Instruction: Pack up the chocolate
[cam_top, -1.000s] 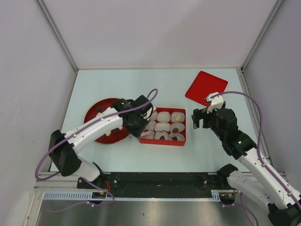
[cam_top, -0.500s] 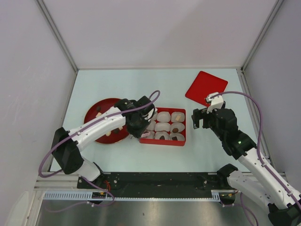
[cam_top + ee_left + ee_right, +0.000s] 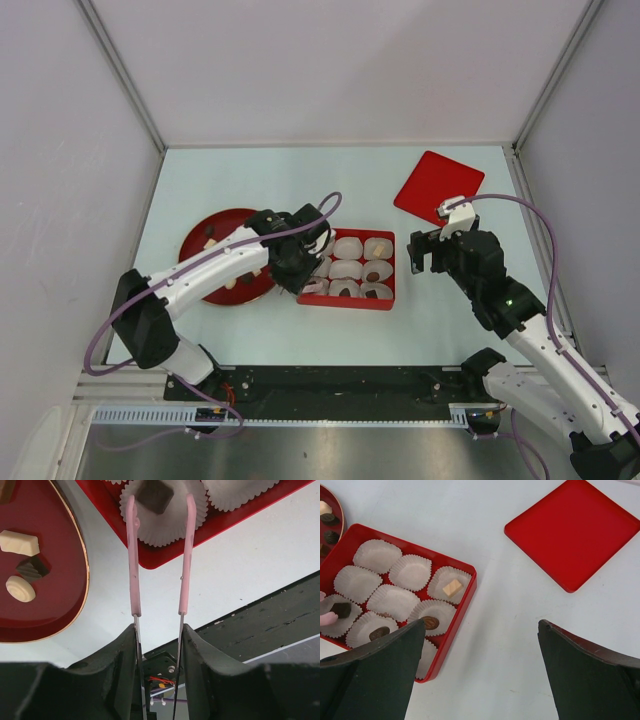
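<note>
My left gripper [image 3: 159, 635] is partly open, with thin pink-tipped tongs [image 3: 132, 570] between its fingers, over the near-left corner of the red box [image 3: 346, 300]. The tong arms stand apart, their tips on either side of a dark chocolate cube [image 3: 155, 495] that lies in a white paper cup [image 3: 165, 527]. The tips do not pinch the cube. More chocolate lies in other cups: a tan block [image 3: 452, 587], a brown oval [image 3: 430, 622] and a dark piece [image 3: 380, 632]. On the red plate [image 3: 45, 615] lie a cream bar [image 3: 19, 542], a dark piece [image 3: 32, 569] and a cream round [image 3: 20, 588]. My right gripper [image 3: 481, 627] hangs open and empty to the right of the box.
A flat red lid [image 3: 437, 185] lies at the back right, beyond my right gripper [image 3: 432, 250]. The red plate [image 3: 200, 240] sits left of the box, partly under my left arm. Grey walls close in the table on three sides. The black base rail runs along the near edge.
My left arm has shifted slightly at the box's near-left corner, and the tongs now stand a little wider apart. The right arm has not moved.
</note>
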Controlling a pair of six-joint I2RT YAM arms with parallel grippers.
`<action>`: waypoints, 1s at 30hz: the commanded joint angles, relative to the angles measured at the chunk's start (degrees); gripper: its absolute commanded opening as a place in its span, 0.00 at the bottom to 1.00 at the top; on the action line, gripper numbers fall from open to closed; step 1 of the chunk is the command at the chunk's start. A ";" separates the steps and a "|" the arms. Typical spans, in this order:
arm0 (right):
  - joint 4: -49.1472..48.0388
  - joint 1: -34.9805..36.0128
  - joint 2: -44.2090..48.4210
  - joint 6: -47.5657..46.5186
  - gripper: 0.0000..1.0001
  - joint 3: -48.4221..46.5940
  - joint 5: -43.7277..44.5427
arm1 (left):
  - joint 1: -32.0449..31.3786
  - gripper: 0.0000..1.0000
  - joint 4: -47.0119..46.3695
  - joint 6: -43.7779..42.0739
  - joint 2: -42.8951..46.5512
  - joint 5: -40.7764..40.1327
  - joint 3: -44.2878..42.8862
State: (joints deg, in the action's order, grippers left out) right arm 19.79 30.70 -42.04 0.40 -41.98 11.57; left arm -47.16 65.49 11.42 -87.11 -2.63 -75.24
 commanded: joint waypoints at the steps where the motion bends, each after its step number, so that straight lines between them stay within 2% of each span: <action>1: -2.13 0.33 0.82 -0.32 1.00 0.32 0.73 | -0.48 0.43 -0.54 -0.35 1.50 -0.18 -1.40; 8: -2.12 0.33 1.00 -0.32 1.00 0.32 0.64 | -0.48 0.41 -0.81 1.58 4.66 -2.99 -3.76; 16: -2.21 0.42 1.35 -0.23 1.00 0.32 0.47 | 2.24 0.39 -0.72 6.85 10.02 -10.01 -4.56; 30: -2.39 0.77 1.17 -0.14 1.00 0.32 -0.59 | 13.48 0.37 1.83 15.47 17.68 -12.40 6.86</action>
State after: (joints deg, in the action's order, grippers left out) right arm 19.77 31.03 -41.54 0.40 -41.56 11.46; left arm -36.05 65.89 23.62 -70.98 -13.91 -71.59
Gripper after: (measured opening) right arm 0.994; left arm 0.383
